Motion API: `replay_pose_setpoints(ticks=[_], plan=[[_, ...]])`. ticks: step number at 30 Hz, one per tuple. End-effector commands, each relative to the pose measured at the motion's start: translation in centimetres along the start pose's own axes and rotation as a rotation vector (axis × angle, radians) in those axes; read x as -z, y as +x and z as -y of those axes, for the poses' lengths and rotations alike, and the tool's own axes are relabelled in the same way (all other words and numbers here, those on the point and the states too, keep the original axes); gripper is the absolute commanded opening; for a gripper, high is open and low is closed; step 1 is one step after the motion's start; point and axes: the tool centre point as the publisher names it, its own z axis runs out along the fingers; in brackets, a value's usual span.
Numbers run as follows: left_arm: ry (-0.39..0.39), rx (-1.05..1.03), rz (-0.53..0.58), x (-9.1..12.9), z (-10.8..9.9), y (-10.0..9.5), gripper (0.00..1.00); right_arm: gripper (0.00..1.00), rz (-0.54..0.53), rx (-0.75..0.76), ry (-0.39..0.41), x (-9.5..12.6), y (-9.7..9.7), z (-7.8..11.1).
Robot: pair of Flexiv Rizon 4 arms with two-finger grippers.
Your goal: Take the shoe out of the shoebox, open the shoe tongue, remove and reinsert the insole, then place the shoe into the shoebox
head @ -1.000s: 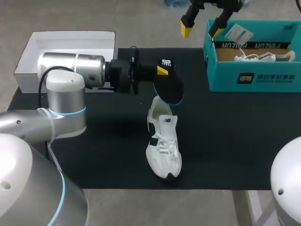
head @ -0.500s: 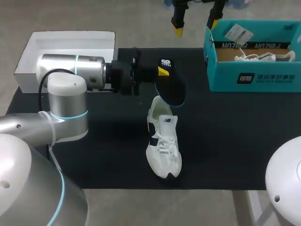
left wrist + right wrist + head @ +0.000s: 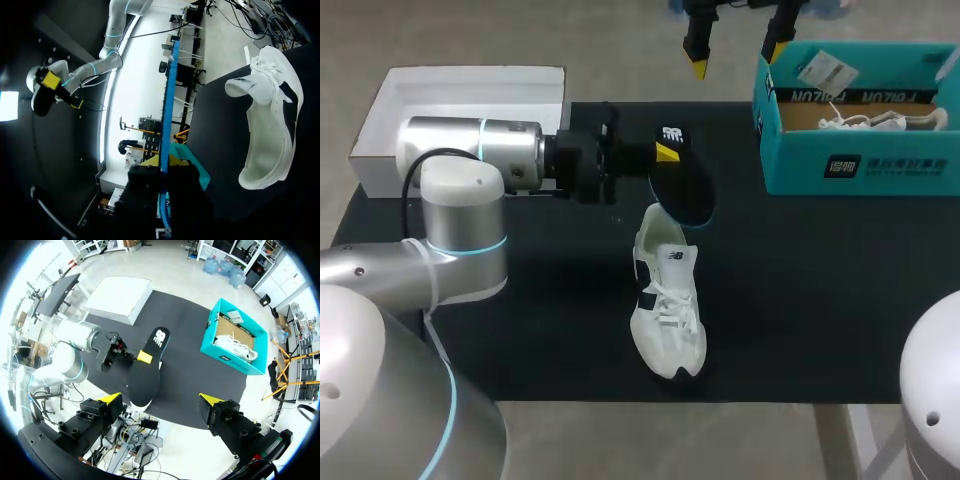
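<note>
The left jaws are clamped on the black insole (image 3: pixel 682 185) near its logo end, one yellow tip (image 3: pixel 666 151) pressed on its top face. In the left wrist view the insole shows edge-on as a thin blue line running out from between the fingers. Its free end hangs over the heel opening of the white shoe (image 3: pixel 667 300); whether they touch, I cannot tell. The shoe stands on its sole on the black table (image 3: pixel 800 300), toe toward the near edge, laces done up.

The right jaws stand wide open above the table's far edge, yellow tips (image 3: pixel 699 68) pointing down with nothing between them. A second ago they sat further right and tilted, close over the corner of the teal shoebox (image 3: pixel 860 170). Half a second ago they had swung left, clear of the box, and they are in that same spot now.

The left arm (image 3: pixel 470 150) has barely shifted over that second, and the insole and shoe lie as they did.

A second white shoe (image 3: pixel 865 122) rests inside the shoebox at the table's right. A white lid (image 3: pixel 470 90) lies open at the far left corner.
</note>
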Motion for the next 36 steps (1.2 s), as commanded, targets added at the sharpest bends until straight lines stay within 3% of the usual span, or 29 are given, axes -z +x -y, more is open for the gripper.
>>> replay_pose_setpoints(ticks=[1, 3, 6, 8, 15, 20, 22, 36], plan=[[0.065, 0.341, -0.043, 0.2, -0.2, -0.9, 0.0, 1.0, 0.0, -0.001, 0.002, 0.0, 0.0, -0.1], [0.148, 0.546, -0.105, 0.2, -0.3, -1.1, 0.0, 1.0, 0.0, -0.001, 0.002, 0.0, 0.0, -0.1], [0.189, 0.743, -0.165, 0.5, -0.3, -1.3, 0.0, 1.0, 0.0, -0.001, 0.002, 0.0, 0.0, -0.1], [0.183, 0.799, -0.187, 0.6, -0.2, -1.1, 0.0, 1.0, 0.0, -0.001, 0.002, 0.0, 0.0, -0.1], [0.307, 0.988, -0.157, 1.1, -0.4, -0.5, 0.0, 1.0, 0.0, -0.001, 0.002, 0.0, 0.0, -0.1], [0.285, 0.96, -0.139, 1.2, -0.1, -0.5, 0.0, 1.0, 0.0, -0.001, 0.002, 0.0, 0.0, -0.1], [0.232, 0.767, -0.044, 1.4, 1.0, -1.0, 0.0, 1.0, 0.0, -0.001, 0.002, 0.0, 0.0, -0.1], [0.232, 0.767, -0.044, 1.4, 1.0, -1.0, 0.0, 1.0, 0.0, -0.001, 0.002, 0.0, 0.0, -0.1]])
